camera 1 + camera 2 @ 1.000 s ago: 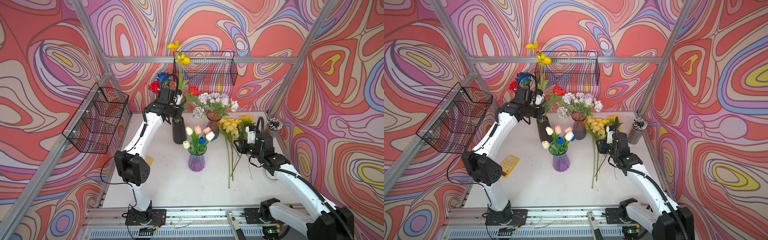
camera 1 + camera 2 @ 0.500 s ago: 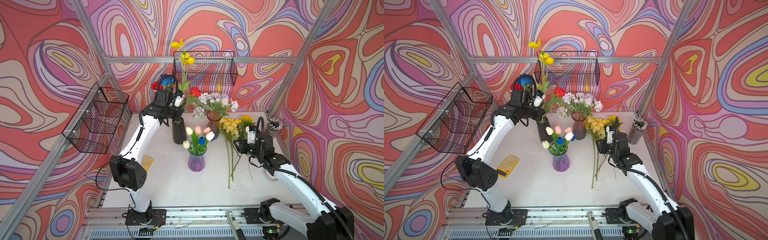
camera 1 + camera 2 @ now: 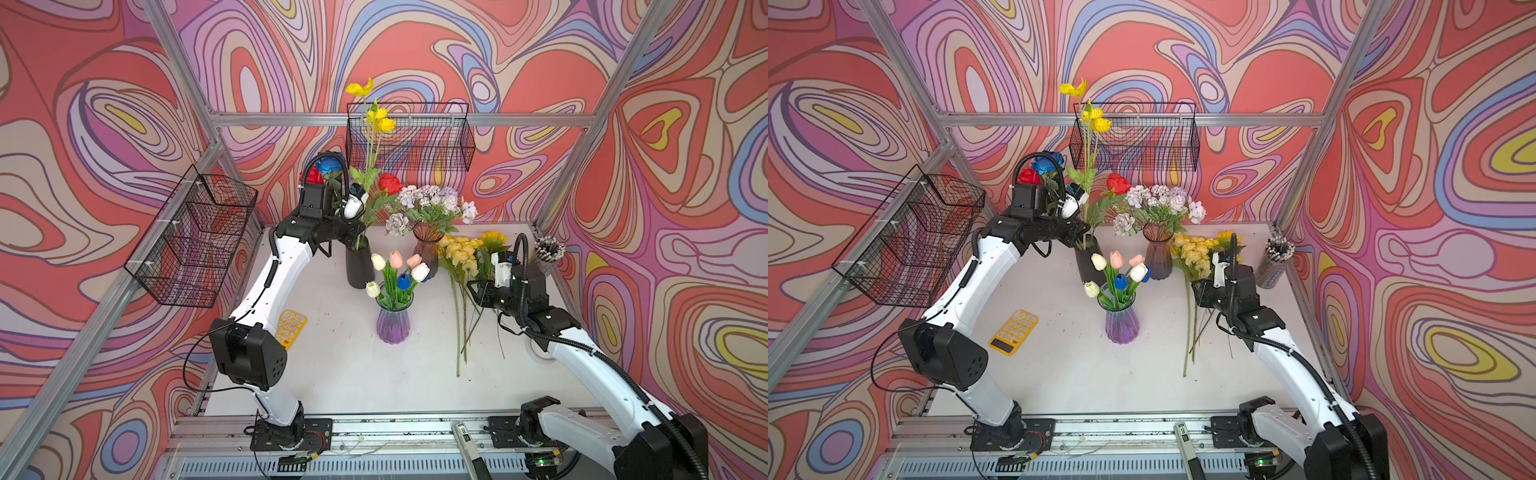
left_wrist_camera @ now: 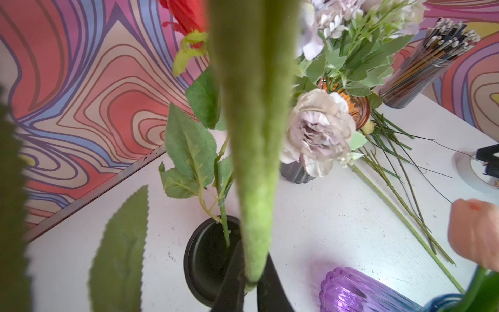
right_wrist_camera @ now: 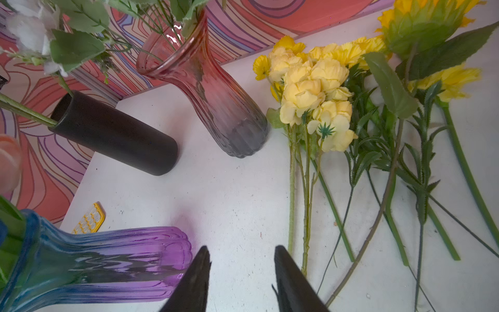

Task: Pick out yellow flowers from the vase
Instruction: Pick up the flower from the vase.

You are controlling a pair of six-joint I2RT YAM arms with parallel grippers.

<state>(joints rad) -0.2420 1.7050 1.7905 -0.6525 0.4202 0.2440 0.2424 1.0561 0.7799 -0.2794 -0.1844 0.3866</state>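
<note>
Left wrist view, item 1: left fingers (image 4: 232, 283) pinched narrow on the green stem of the tall yellow flower (image 4: 251, 135), directly over the mouth of the black vase (image 4: 197, 254); whether the stem's end sits inside cannot be told. In both top views its blooms (image 3: 376, 118) stand high above that arm.

Item 2: right fingers (image 5: 286, 270) parted, gripping nothing, above the bare table (image 5: 229, 194), between the purple vase (image 5: 121, 256) and the loose yellow flowers (image 5: 316, 89) lying flat, stems just beside the fingers.
</note>
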